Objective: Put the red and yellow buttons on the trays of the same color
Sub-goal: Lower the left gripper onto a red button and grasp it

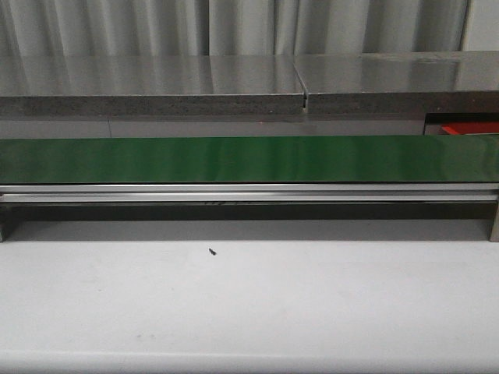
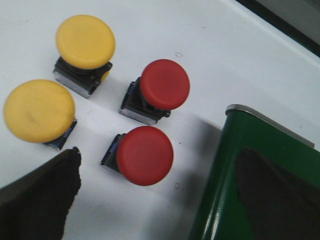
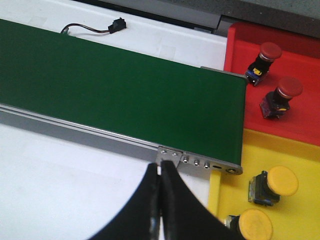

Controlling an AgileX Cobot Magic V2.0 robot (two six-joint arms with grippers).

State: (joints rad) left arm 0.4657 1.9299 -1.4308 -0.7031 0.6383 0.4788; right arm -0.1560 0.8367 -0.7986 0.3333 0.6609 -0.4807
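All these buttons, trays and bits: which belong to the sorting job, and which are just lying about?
Job:
- loose red buttons, yellow buttons
- red tray, two red buttons inside
- yellow tray, two yellow buttons inside
- green belt

Lying about:
- black cable
- small dark speck

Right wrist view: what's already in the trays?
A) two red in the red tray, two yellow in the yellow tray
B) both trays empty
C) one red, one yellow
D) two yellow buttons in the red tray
A: the red tray holds two red buttons, and the yellow tray holds two yellow buttons.
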